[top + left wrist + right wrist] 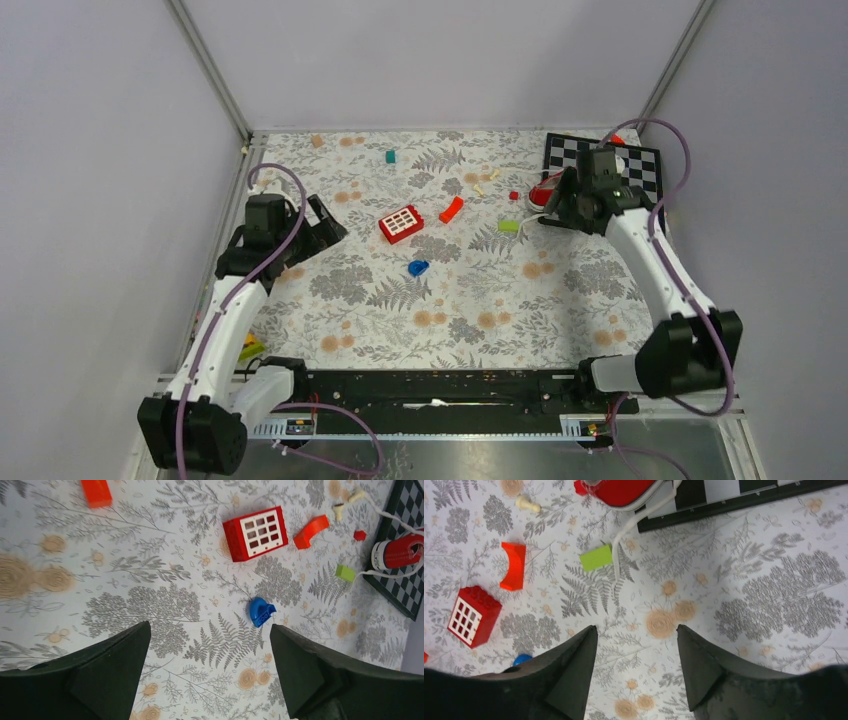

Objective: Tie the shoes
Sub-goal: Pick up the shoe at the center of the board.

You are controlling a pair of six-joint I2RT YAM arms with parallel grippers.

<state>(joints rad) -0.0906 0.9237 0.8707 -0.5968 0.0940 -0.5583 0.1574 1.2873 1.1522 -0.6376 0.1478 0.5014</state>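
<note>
A fern-print table (400, 310) carries scattered blocks (401, 224). The shoe (545, 189) lies far right at the checkerboard's (640, 170) left edge, its laces (624, 535) loose. The right gripper (636, 630) hovers just beside it, jaws spread and empty. The left gripper (209, 630), likewise spread and empty, is well apart.

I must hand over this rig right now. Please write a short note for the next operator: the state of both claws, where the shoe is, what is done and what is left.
Left claw: open and empty, over the flowered cloth near the blue piece, well away from the shoe.
Right claw: open and empty, a little short of the shoe.
Shoe: lies at the edge of the checkered board. A loose white lace trails over the cloth beside the green block.
Done: nothing visible; the laces are untied.
Left: take both laces and tie the knot.
</note>
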